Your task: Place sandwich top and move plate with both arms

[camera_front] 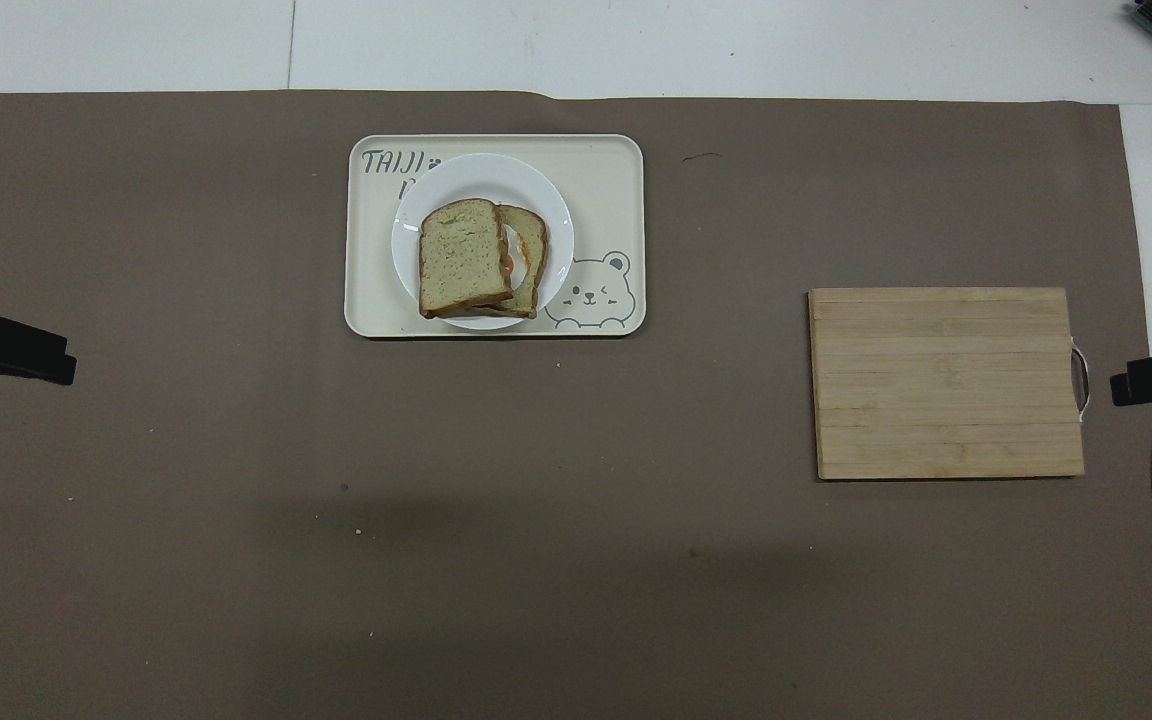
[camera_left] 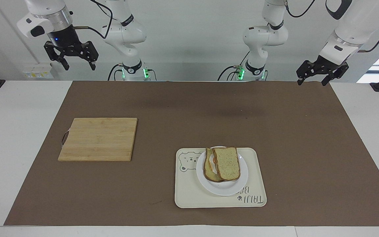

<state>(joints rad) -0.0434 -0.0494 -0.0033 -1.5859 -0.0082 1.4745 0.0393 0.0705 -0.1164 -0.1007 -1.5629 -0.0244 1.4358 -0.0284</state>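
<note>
The sandwich top [camera_left: 227, 163] lies askew on the lower slice [camera_left: 209, 168] on the plate [camera_left: 221, 188], which sits in the tray [camera_left: 189, 197], at about four o'clock from the cutting board [camera_left: 98, 139] in the facing view. Both the left gripper [camera_left: 321, 71] and the right gripper [camera_left: 71, 55] hang raised and spread, empty, over the table's ends. The bread looks soft and light and the plate stiff and slick, so I judge its rim at three and nine o'clock the best hold.

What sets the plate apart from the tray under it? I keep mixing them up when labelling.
The plate is round and plain white; the tray is rectangular with rounded corners, cream, with a bear drawing and lettering. The plate is smaller and sits on the tray, while the tray lies on the brown mat. The plate carries the sandwich top over a lower slice; the tray carries only the plate. Both lie flat, untouched by either gripper.
</note>
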